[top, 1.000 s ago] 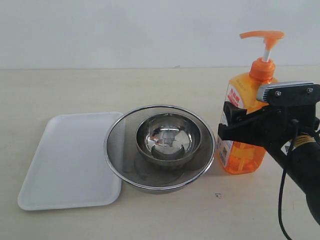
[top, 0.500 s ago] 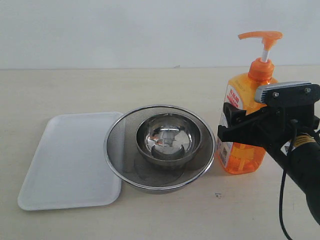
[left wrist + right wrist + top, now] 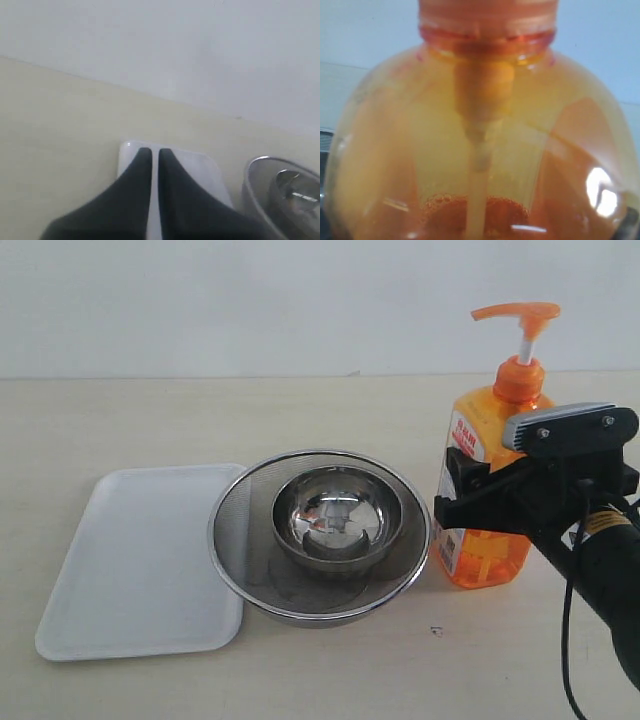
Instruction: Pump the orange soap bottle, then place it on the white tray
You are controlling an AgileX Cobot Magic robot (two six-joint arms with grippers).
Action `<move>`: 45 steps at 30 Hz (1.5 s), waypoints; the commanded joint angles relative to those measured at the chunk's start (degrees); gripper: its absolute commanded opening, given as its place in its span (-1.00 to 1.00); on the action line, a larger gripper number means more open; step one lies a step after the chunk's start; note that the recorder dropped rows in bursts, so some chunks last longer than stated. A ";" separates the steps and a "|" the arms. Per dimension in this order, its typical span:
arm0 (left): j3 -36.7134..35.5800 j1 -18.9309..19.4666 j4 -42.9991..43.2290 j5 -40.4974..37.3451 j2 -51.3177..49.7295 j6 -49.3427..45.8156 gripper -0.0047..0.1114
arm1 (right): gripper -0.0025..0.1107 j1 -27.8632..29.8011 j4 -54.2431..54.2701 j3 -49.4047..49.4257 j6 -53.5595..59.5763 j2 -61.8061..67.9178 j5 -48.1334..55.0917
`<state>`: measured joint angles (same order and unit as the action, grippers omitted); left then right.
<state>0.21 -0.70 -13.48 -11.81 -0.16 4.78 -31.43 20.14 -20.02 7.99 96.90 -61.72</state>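
Right now the orange soap bottle stands base-down on the pale table at the right of the scene, well apart from the white tray, which lies flat at the left. Its orange pump head sits raised on the white stem, nozzle pointing left, and the white-and-red label faces left toward the bowls. The right gripper reaches in from the near right and is clamped around the middle of the bottle's body, one black finger on the far side and one on the near side, the jaws spread wide by the bottle between them. In the right wrist view the translucent orange body fills almost the whole picture, with the dip tube running down the middle and foam on the liquid; only dark slivers of the fingers show at the edges. Between bottle and tray sits a round steel mesh bowl with a smaller shiny steel bowl nested inside it; the mesh bowl's left rim overlaps the tray's right edge, and its right rim lies just beside the bottle. The left gripper appears only in its own wrist view: its two dark fingers are pressed almost together with just a thin slit between them, holding nothing, pointing toward the tray from short of it.
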 commanded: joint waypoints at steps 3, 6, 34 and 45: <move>-0.21 0.07 -14.65 1.55 0.16 1.84 -0.84 | -0.96 -0.08 -0.10 -0.15 4.16 -0.24 -0.16; -0.21 0.07 -18.99 1.44 0.16 1.84 -0.84 | -0.96 -0.08 -0.10 -0.15 5.49 -0.24 -1.00; 1.73 0.07 -48.36 -2.20 0.16 -30.66 -0.84 | -0.96 -6.24 9.24 -0.15 26.01 -0.43 -4.81; 7.24 0.07 -71.67 -10.09 -9.38 -62.76 -0.84 | -0.96 -6.24 5.34 -0.15 26.82 -0.43 -3.14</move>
<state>6.42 -0.70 -78.41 -19.84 -5.60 -48.67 -37.64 27.10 -20.02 34.13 96.90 -63.64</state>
